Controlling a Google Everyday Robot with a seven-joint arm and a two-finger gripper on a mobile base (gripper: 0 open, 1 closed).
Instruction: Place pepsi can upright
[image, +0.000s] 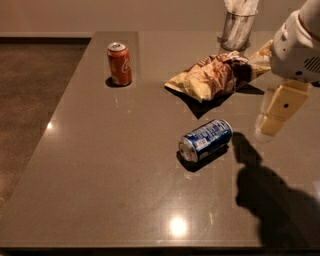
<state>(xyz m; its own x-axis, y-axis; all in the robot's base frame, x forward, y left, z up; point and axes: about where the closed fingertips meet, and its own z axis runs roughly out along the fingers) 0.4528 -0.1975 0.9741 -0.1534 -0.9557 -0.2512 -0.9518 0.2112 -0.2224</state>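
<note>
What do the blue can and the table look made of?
The blue can, lying on its side, looks like painted metal: silver end, glossy printed wall. The table seems polished stone or laminate, hard to say which; it mirrors a light as a bright spot. The gripper hangs right of the can, above the table.
</note>
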